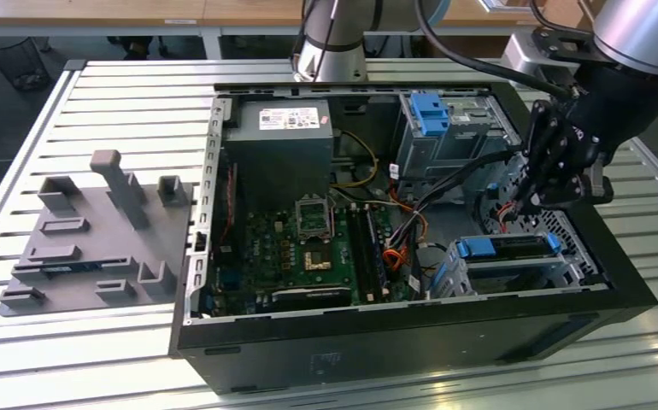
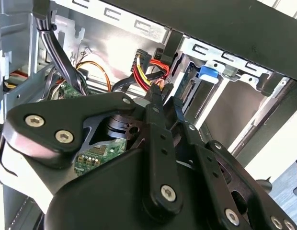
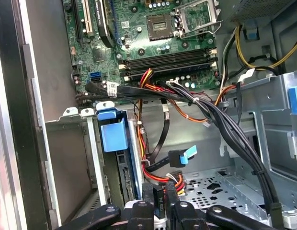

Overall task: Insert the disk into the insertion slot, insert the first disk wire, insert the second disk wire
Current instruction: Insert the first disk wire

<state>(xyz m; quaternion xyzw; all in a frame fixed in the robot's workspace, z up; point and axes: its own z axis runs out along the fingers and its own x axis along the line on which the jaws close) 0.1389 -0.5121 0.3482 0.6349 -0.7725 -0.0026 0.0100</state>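
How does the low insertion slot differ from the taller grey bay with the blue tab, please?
The insertion slot sits low and holds the disk in its blue frame; the taller bay stands higher, with a blue tab on top. Both are grey sheet metal inside the case.

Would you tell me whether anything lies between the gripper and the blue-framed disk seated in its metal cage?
Only loose wiring. In the first wrist view, a bundle of red, yellow and black wires crosses the gap between the gripper and the silver-grey disk in its blue plastic frame. Nothing rigid shows there.
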